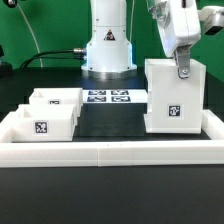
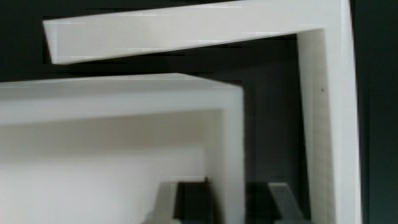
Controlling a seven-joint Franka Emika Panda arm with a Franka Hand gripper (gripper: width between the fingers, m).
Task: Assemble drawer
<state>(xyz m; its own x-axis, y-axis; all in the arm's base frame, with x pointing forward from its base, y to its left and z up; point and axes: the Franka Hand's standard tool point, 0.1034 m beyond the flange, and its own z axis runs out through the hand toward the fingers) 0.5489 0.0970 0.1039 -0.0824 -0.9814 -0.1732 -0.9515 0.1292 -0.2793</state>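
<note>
The drawer's tall white housing stands upright at the exterior view's right, a square tag on its front. My gripper comes down onto its top edge near the right side. In the wrist view my gripper has its dark fingers on either side of a thin white wall of the housing, and the jaws look closed on it. Two small white open-top trays sit one behind the other at the exterior view's left, apart from the housing.
A long low white wall runs along the front and up both sides of the black table. The marker board lies flat at the back middle. The arm's white base stands behind it.
</note>
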